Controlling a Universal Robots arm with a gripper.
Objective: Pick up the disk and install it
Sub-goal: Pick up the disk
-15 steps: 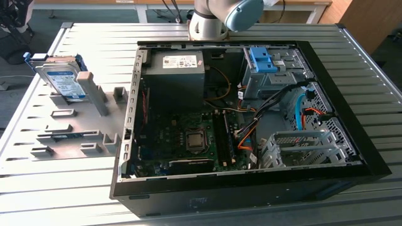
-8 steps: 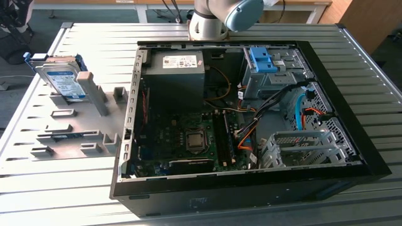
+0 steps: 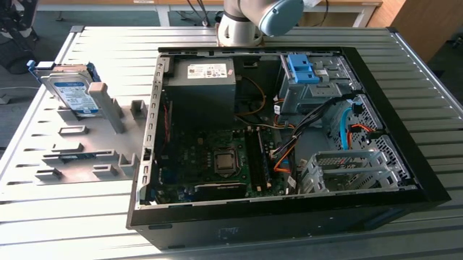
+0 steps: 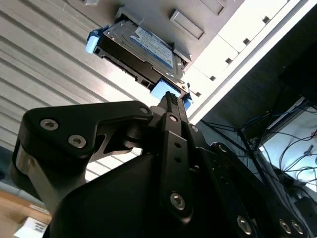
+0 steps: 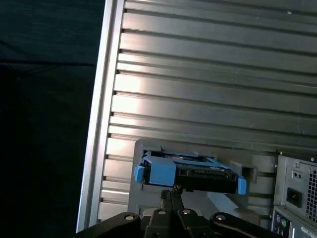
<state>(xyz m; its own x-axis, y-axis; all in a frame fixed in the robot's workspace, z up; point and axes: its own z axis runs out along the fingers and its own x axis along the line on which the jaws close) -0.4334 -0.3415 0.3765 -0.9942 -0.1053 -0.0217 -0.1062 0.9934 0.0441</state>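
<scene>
The disk (image 3: 72, 92) stands on edge in a grey slotted holder (image 3: 87, 154) at the exterior view's left, its white-and-blue label facing out and its blue bracket around the edges. In both wrist views the disk (image 4: 141, 47) (image 5: 188, 173) lies just past my fingertips, apart from them. My gripper (image 4: 171, 99) (image 5: 173, 190) is shut, its black fingers meeting at a point with nothing between them. The arm's joint (image 3: 246, 21) hangs over the table's far side.
An open black computer case (image 3: 426, 179) lies on the slatted metal table (image 3: 65, 216). Inside are a motherboard, cables, a grey box with a white sticker (image 3: 203, 81), a bare blue latch (image 3: 302, 67) on a drive bay, and a metal cage (image 3: 347, 170).
</scene>
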